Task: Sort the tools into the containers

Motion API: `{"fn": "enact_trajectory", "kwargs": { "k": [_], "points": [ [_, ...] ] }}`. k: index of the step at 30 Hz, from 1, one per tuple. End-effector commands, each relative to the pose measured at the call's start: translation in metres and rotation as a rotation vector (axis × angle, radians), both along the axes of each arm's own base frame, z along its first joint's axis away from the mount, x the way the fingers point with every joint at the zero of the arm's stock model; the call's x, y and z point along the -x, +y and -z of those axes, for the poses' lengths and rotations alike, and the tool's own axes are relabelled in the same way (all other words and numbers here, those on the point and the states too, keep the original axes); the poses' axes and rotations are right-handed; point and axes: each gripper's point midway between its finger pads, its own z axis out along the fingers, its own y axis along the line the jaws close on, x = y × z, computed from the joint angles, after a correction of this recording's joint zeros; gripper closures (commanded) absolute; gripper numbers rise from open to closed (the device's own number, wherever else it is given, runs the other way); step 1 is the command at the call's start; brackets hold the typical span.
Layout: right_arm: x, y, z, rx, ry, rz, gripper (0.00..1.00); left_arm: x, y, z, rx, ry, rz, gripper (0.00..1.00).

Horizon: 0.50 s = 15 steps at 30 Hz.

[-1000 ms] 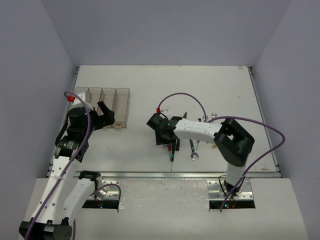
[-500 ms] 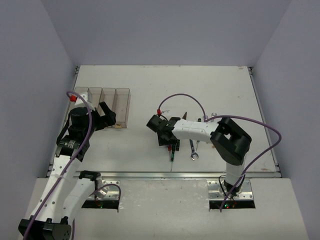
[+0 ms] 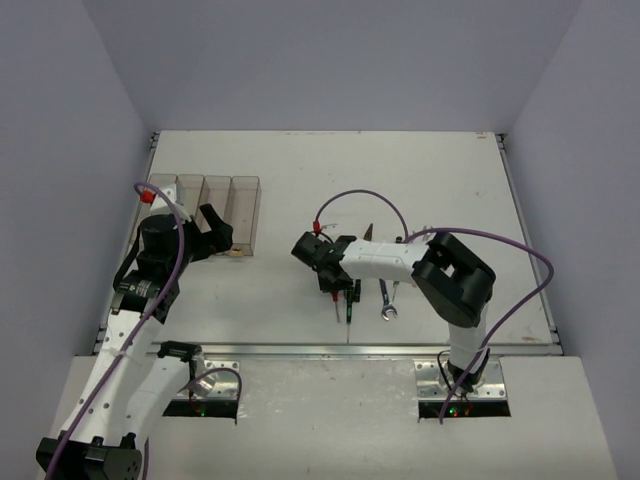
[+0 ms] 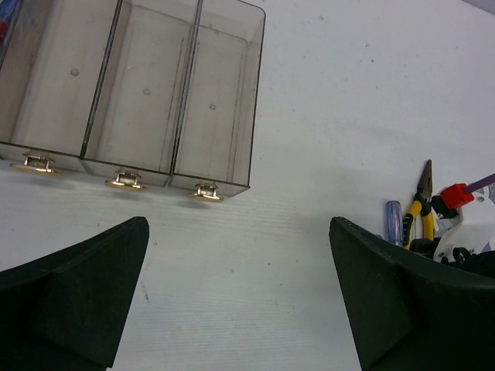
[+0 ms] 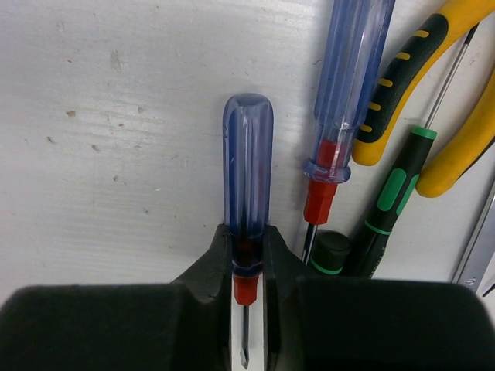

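Note:
My right gripper (image 5: pixel 247 241) is shut on a blue/red-handled screwdriver (image 5: pixel 247 170) that lies flat on the table, with the jaws clamped at the handle's red collar. To its right lie a second blue/red screwdriver (image 5: pixel 346 85), a black/green screwdriver (image 5: pixel 396 192) and yellow-handled pliers (image 5: pixel 462 147). From above, the right gripper (image 3: pixel 331 274) sits at the left edge of the tool pile, with a silver wrench (image 3: pixel 387 300) to its right. The clear containers (image 3: pixel 205 205) stand far left. My left gripper (image 4: pixel 238 224) hovers open and empty just in front of the containers (image 4: pixel 251 100).
The containers' brass latches (image 4: pixel 205 191) face my left gripper. Pliers (image 4: pixel 422 202) and a blue handle (image 4: pixel 394 220) show at the right of the left wrist view. A metal rail (image 3: pixel 350 348) runs along the table's near edge.
The right gripper's jaws have closed onto the blue/red screwdriver and the arm has shifted slightly down toward the table. The left arm has stayed nearly still and open.

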Motion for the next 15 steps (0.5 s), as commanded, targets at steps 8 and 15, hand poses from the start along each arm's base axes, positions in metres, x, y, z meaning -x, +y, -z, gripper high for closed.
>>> {"fn": "enact_trajectory", "kwargs": {
  "k": [8, 15],
  "points": [
    [-0.006, 0.056, -0.092, -0.361, -0.112, -0.128, 1.0, 0.01, -0.102, -0.043, 0.395, -0.15, 0.476, 0.0],
    [0.01, 0.096, -0.168, -0.696, -0.205, -0.348, 1.0, 0.029, -0.143, -0.071, 0.685, -0.305, 0.713, 0.01]
  ]
}}
